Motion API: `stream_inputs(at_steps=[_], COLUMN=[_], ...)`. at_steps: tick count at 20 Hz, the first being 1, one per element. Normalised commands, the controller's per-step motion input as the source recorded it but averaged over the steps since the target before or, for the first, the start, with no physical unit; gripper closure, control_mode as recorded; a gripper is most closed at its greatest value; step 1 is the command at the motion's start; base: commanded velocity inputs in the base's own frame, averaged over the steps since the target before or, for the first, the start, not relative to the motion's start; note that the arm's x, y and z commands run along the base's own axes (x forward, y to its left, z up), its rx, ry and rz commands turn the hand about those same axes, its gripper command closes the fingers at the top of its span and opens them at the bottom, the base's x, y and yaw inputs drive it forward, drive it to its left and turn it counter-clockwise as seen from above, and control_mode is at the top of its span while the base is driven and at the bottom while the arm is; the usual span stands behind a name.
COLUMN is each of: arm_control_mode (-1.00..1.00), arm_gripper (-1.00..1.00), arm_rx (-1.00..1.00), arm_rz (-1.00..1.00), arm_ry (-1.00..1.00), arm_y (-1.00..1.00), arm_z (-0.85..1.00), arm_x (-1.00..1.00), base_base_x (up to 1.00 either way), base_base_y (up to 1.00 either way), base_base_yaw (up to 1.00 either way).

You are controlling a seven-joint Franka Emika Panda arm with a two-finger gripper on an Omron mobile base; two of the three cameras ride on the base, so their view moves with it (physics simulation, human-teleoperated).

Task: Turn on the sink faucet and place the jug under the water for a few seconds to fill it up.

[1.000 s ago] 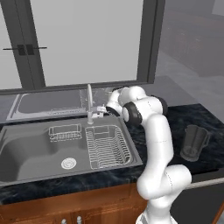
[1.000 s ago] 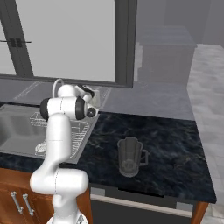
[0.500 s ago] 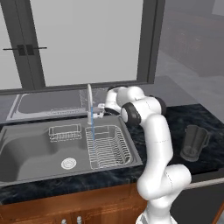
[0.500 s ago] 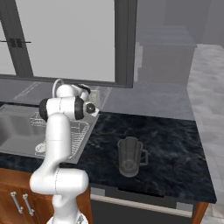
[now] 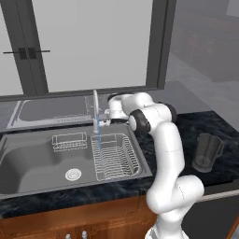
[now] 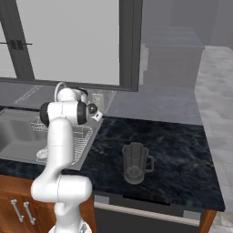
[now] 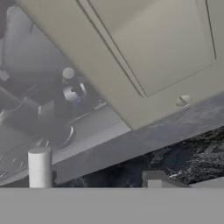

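Dark marbled tabletop runs under a big window here, with the sink let into it on the left. My tool sits right at the base of the sink faucet, reached across from the arm's elbow, because that is where the small side lever lives. From the left base view I cannot tell whether the fingers are parted or pinched, since they are small and half hidden against the spout; in the hand view I only get two finger tips at the bottom edge, well apart from each other, with nothing visible between them, so I would guess it carries nothing.

Just beyond the tool, the water falls as a thin pale-blue line from the spout into the basin, landing by the wire dish rack. I judge the faucet step as done.

Further out, the jug stands upright on the tabletop, well apart from the sink on the right side, its handle turned away from the basin. It is untouched. My next move, as I see it, is to pull the arm off the lever and swing it right to take the jug.
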Motion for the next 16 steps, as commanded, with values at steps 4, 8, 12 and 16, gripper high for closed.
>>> stream_inputs(at_steps=[4, 8, 12, 16], arm_control_mode=[-1.00, -1.00, -1.00, -1.00], arm_gripper=[-1.00, -1.00, -1.00, -1.00], arm_rx=[0.00, 0.00, 0.00, -0.01], arm_rz=[0.00, 0.00, 0.02, 0.09], arm_ry=[0.02, -0.06, -0.03, -0.08], arm_y=[-0.26, -0.27, -0.26, -0.31], arm_z=[-0.08, 0.37, 0.64, 0.69], arm_x=[-0.45, -0.84, -0.77, -0.91], base_base_x=[0.00, 0.00, 0.00, 0.00], base_base_y=[0.00, 0.00, 0.00, 0.00], base_base_yaw=[0.00, 0.00, 0.00, 0.00])
